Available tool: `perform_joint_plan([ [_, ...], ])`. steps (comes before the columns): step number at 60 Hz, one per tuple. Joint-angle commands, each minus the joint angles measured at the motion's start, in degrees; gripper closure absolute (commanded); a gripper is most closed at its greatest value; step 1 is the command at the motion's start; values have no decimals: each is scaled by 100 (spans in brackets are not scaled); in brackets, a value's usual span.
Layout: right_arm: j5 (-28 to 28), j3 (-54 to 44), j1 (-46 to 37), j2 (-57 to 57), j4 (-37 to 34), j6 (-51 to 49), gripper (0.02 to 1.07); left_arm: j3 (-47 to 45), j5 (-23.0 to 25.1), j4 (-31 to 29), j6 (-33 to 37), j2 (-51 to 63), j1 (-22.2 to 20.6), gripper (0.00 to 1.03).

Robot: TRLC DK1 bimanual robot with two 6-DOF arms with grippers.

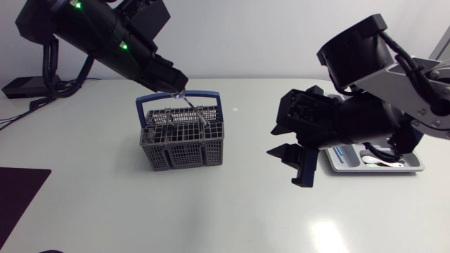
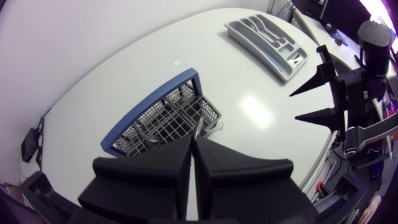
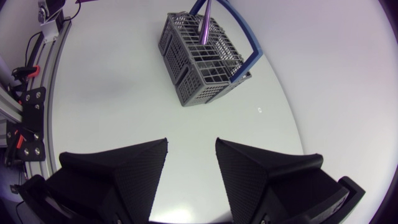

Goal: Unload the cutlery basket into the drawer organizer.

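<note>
The grey cutlery basket (image 1: 184, 143) with its blue handle (image 1: 178, 99) stands left of the table's middle. My left gripper (image 1: 176, 87) hangs just over the handle, shut on a slim metal utensil (image 1: 195, 112) that slants down over the basket. The left wrist view shows the utensil (image 2: 198, 128) poking out past the closed fingertips above the basket (image 2: 166, 122). The right wrist view shows the utensil's shaft (image 3: 205, 22) held above the basket (image 3: 203, 61). My right gripper (image 1: 292, 166) hovers open and empty between the basket and the grey drawer organizer (image 1: 416, 167). Its fingers (image 3: 142, 163) frame bare table.
The organizer (image 2: 267, 38) lies at the table's right edge, holding a white spoon (image 1: 384, 163) and a blue-marked piece (image 1: 341, 153). A dark mat (image 1: 18, 191) covers the front left corner. Cables and a black box (image 1: 22, 87) sit at the far left.
</note>
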Motion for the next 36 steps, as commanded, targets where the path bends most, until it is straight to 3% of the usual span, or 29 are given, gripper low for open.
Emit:
perform_joint_plan([
  [1, -9, -121, 108, -169, 134, 396, 49, -82, 384, -14, -251, -47, 42, 99],
  [12, -71, -367, 249, -424, 486, 791, 50, -372, 1069, 329, -462, 15, 42, 99],
  [15, -115, -437, 302, -459, 609, 897, 57, -399, 1245, 373, -514, 76, 33, 99],
  [20, -132, -516, 390, -468, 767, 1037, 60, -425, 1562, 470, -576, 199, 7, 99],
  [36, -132, -516, 697, -310, 1321, 1494, 60, -548, 2019, 724, -576, 569, -151, 99],
])
